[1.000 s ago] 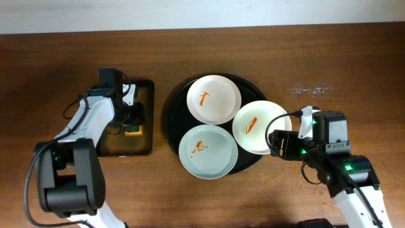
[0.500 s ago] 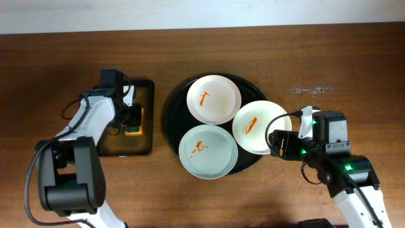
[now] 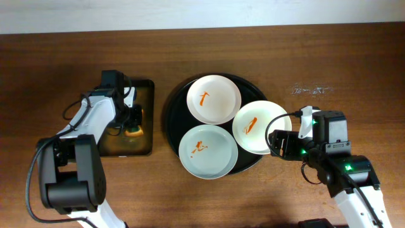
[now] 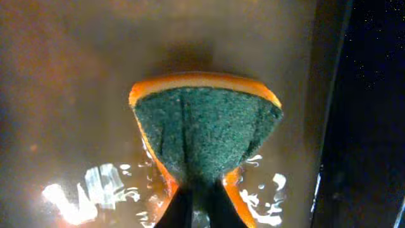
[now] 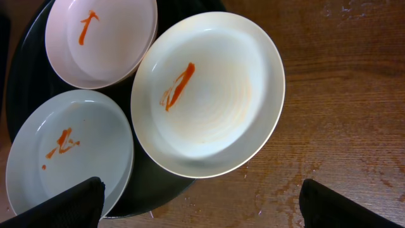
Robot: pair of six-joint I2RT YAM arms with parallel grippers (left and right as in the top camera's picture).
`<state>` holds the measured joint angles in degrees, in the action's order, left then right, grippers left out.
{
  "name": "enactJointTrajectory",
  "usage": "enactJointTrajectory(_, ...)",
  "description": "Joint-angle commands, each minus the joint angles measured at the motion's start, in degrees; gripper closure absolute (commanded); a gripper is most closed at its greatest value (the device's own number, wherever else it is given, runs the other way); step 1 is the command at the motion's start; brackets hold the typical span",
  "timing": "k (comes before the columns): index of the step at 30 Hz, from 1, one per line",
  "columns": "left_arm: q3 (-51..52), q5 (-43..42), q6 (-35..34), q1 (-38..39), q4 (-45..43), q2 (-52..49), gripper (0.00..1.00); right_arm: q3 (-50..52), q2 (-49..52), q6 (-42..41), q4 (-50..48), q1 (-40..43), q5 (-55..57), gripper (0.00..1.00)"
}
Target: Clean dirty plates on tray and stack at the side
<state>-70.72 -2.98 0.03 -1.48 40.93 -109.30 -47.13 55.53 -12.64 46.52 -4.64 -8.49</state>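
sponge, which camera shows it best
The left wrist view: the sponge is large in mid-frame, green scouring face and orange edge clear, pinched by the left gripper over the wet tray. Overhead shows only a small orange-green speck in that tray. The right wrist view shows plates, no sponge.

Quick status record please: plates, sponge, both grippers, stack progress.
dirty plates: top plate, right plate, bottom plate, all smeared orange, on round tray
sponge: over wet rectangular tray
left gripper: shut on sponge
right gripper: open by right plate's outer rim, holding nothing
stacked at side: none yet
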Motion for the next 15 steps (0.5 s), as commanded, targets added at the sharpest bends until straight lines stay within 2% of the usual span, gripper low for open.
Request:
enactJointTrajectory(1,0.5,-0.3,0.2,0.0,0.2,-1.0,0.99,-1.0,0.0,0.3,0.0,0.3,0.5,0.01)
enactJointTrajectory(3,0.3,-0.3,0.2,0.0,0.5,-0.6,0.99,-1.0,0.0,0.3,0.0,0.3,0.9,0.01)
enactJointTrajectory(6,-0.3,-3.3,0.2,0.0,1.2,3.6,0.99,-1.4,0.0,-0.3,-1.0,0.3,8.2,0.01)
enactJointTrajectory(8,-0.4,-6.9,0.2,0.0,1.1,8.8,0.99,-1.8,0.0,-0.5,-3.5,0.4,11.0,0.01)
enactJointTrajectory(10,-0.4,-11.5,0.2,0.3,0.2,14.1,0.99,-1.8,1.4,-4.1,-5.9,3.4,10.6,0.01)
enactJointTrajectory(11,-0.4,-13.3,0.2,1.3,-0.9,16.2,0.99,-1.8,2.9,-4.6,-6.2,5.0,9.8,0.04)
enactJointTrajectory(12,-0.4,-14.0,0.2,3.0,-1.7,17.6,0.99,-1.8,5.6,-4.6,-6.9,7.1,7.4,0.12)
enactJointTrajectory(15,-0.4,-14.0,0.2,11.7,-5.9,18.0,0.99,-1.8,16.4,-4.6,-10.5,9.6,1.3,0.44)
